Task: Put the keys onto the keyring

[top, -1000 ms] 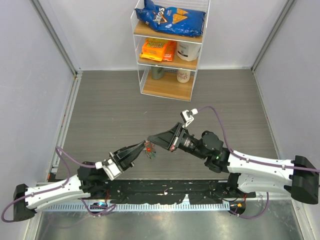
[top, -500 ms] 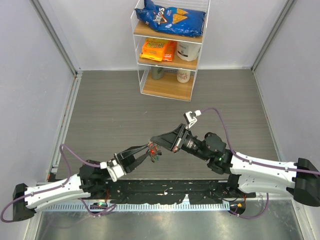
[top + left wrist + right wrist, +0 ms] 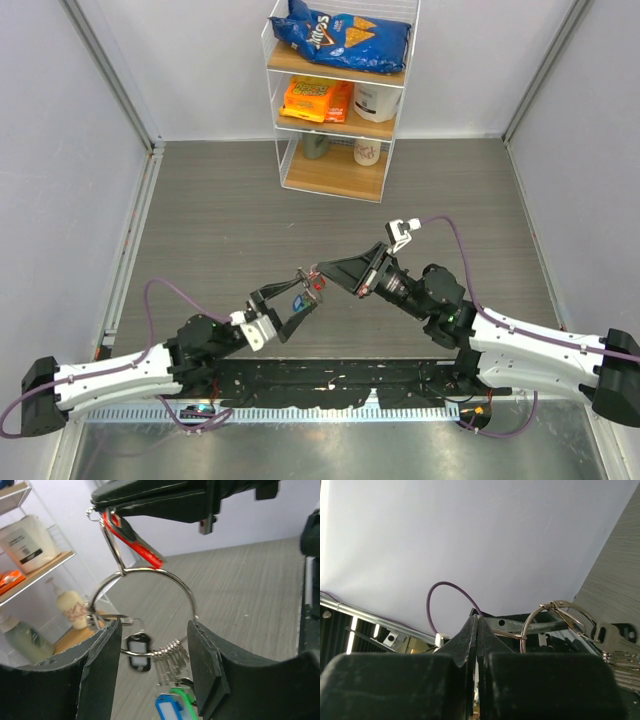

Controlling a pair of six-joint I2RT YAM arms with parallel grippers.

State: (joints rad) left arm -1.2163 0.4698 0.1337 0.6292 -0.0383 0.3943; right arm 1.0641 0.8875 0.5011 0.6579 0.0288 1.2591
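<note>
Keyring (image 3: 159, 570): likely light, stiff, slippery wire, hanging mid-air under red key (image 3: 137, 542); grasp its bare arc.
Right gripper (image 3: 322, 272): jaws clamping red key.
Left gripper (image 3: 152, 630): jaws wide, flanking keyring.

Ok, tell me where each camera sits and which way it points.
Top external: above and behind the bases, looking down at the grey table; left arm and right arm show.
Left wrist: on the left arm, facing the shut right gripper; its open left gripper frames the thin round silver wire keyring.
Right wrist: looks along its shut fingers toward the white wall.
Both wrist views share the keyring.
</note>
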